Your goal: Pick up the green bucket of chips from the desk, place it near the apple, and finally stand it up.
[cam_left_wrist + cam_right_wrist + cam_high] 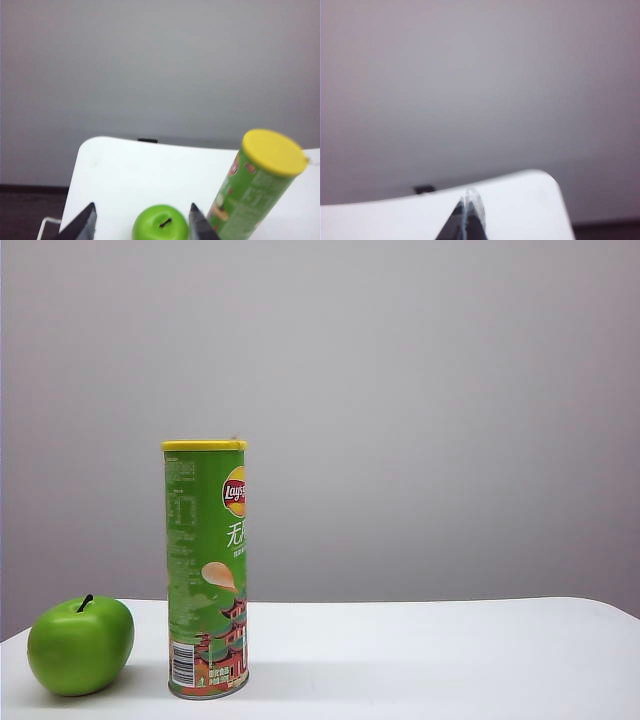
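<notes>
The green bucket of chips (207, 570) stands upright on the white desk (430, 655), yellow lid on top, just right of the green apple (81, 645). Neither gripper shows in the exterior view. In the left wrist view my left gripper (142, 216) is open and empty, pulled back from the desk (130, 170); its dark fingertips (87, 220) frame the apple (160, 223) lying beyond them, and the bucket of chips (255, 187) rises just outside one fingertip. My right gripper (468, 205) is shut with nothing in it, seen over a bare corner of the desk (520, 200).
A plain grey wall stands behind the desk. The desk's rounded far edge (150, 142) and a small dark object (147, 140) beyond it show in the left wrist view. Dark floor lies off the desk's side (30, 210).
</notes>
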